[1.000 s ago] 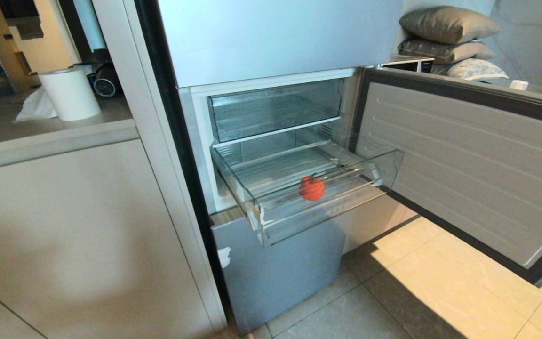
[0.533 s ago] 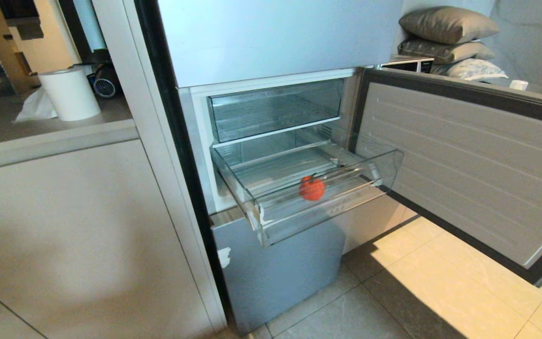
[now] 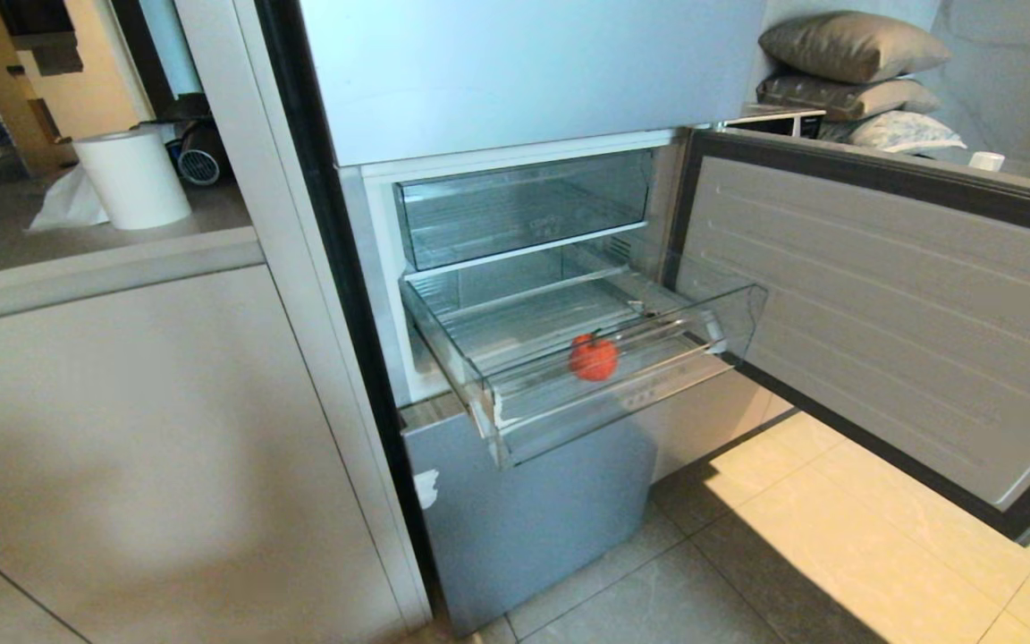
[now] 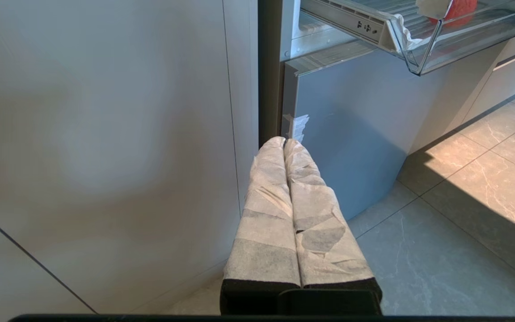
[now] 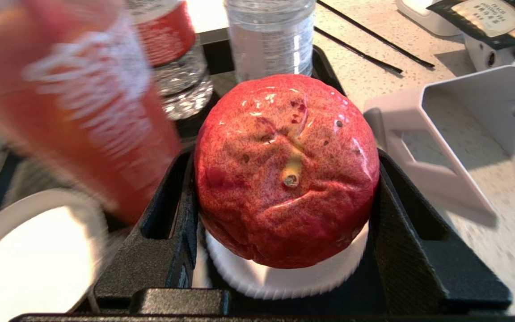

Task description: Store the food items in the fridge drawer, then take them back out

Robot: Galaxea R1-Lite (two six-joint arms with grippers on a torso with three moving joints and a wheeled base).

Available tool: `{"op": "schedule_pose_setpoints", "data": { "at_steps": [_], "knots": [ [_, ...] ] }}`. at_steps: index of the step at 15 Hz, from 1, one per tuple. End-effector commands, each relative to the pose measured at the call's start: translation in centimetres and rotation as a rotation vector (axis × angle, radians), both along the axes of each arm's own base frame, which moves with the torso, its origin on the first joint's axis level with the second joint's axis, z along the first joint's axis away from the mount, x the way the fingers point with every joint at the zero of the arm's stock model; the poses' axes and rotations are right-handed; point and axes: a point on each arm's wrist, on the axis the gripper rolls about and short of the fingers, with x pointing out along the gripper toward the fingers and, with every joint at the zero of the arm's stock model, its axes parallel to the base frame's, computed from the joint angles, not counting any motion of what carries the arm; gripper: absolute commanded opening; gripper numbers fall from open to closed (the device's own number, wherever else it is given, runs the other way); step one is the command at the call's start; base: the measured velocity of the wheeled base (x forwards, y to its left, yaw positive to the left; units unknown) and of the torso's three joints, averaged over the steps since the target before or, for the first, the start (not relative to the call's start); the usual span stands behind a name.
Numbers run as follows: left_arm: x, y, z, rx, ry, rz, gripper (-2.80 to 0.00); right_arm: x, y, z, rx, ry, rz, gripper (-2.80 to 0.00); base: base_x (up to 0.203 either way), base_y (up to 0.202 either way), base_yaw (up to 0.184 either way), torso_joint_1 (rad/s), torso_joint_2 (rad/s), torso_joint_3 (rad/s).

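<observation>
The clear fridge drawer (image 3: 569, 425) is pulled out of the open fridge. A bright red piece with a green stem (image 3: 593, 358) lies in it near the front lip. Neither arm shows in the head view. In the right wrist view a dull pinkish-red round fruit (image 5: 284, 201) sits between the black fingers (image 5: 175, 214) of my right gripper (image 5: 284, 156), which is shut on it over a black tray on a counter. My left gripper (image 4: 284, 142) hangs shut and empty low beside the fridge's lower panel, below the drawer's corner (image 4: 418, 58).
The fridge door (image 3: 882, 322) stands open to the right over the tiled floor. A closed clear drawer (image 3: 524, 206) sits above the open one. Water bottles (image 5: 271, 36), a blurred orange-red container (image 5: 74, 103), a white plate (image 5: 29, 255) and a white stand (image 5: 441, 147) surround the right gripper.
</observation>
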Motion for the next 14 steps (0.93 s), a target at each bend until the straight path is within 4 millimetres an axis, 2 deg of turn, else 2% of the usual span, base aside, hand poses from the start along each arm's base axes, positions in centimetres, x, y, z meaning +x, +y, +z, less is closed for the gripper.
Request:
{"op": "schedule_pose_setpoints", "data": {
  "at_steps": [1, 10, 11, 14],
  "knots": [
    [0.02, 0.00, -0.02, 0.000, 0.002, 0.000, -2.80, 0.05, -1.47, -1.75, 0.006, 0.001, -0.001, -2.80, 0.000, 0.000, 0.000, 0.000, 0.00, 0.000],
    [0.01, 0.00, 0.01, 0.000, 0.001, 0.001, -2.80, 0.09, -1.56, -2.72, 0.025, 0.010, 0.030, -2.80, 0.000, 0.000, 0.000, 0.000, 0.00, 0.000],
    [0.01, 0.00, 0.01, 0.000, 0.001, 0.001, -2.80, 0.08, -1.52, -2.61, 0.024, 0.010, 0.030, 0.00, 0.000, 0.000, 0.000, 0.000, 0.00, 0.000],
    [0.02, 0.00, -0.01, 0.000, 0.002, 0.000, -2.80, 0.08, -1.44, -2.36, 0.020, 0.010, 0.038, 0.00, 0.000, 0.000, 0.000, 0.000, 0.00, 0.000]
  ]
}}
